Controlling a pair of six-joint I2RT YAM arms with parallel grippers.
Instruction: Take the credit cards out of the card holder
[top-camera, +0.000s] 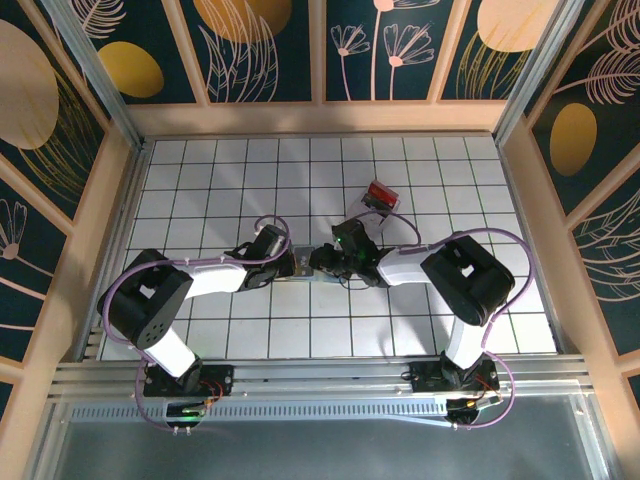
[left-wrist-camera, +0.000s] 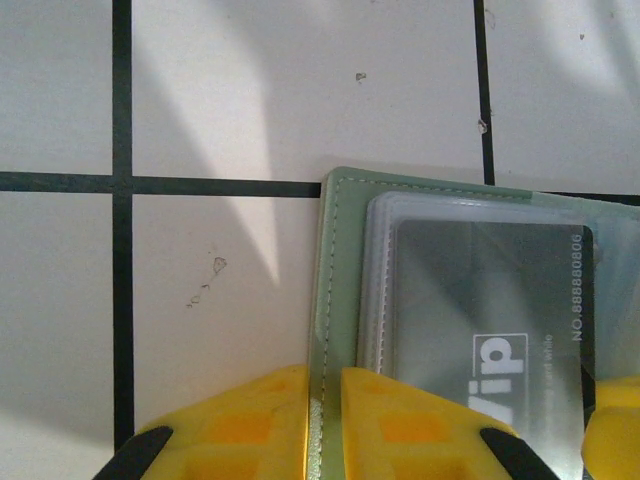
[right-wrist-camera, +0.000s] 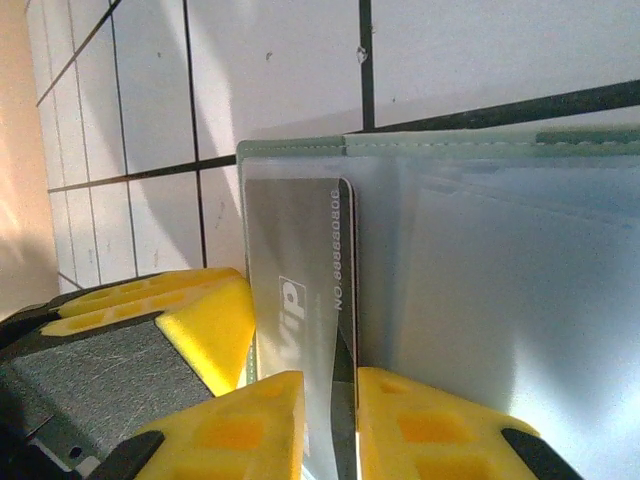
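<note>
The card holder (left-wrist-camera: 338, 250) lies mid-table (top-camera: 230, 170), between both arms; the left gripper (left-wrist-camera: 322, 425) pinches its stitched edge; the right gripper (right-wrist-camera: 330, 425), still part open, straddles a grey credit card (right-wrist-camera: 295, 250); a clear box (top-camera: 380, 195) sits just beyond, far right.

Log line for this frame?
left gripper: shut on card holder edge | right gripper: part open around grey VIP card | card not yet out

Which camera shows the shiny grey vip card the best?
The left wrist camera: the thin grey plastic vip card lies broad and flat in the grey-green card holder, number readable. The right wrist camera shows it slanted, between yellow fingers. From the top camera it is too small to tell.
</note>
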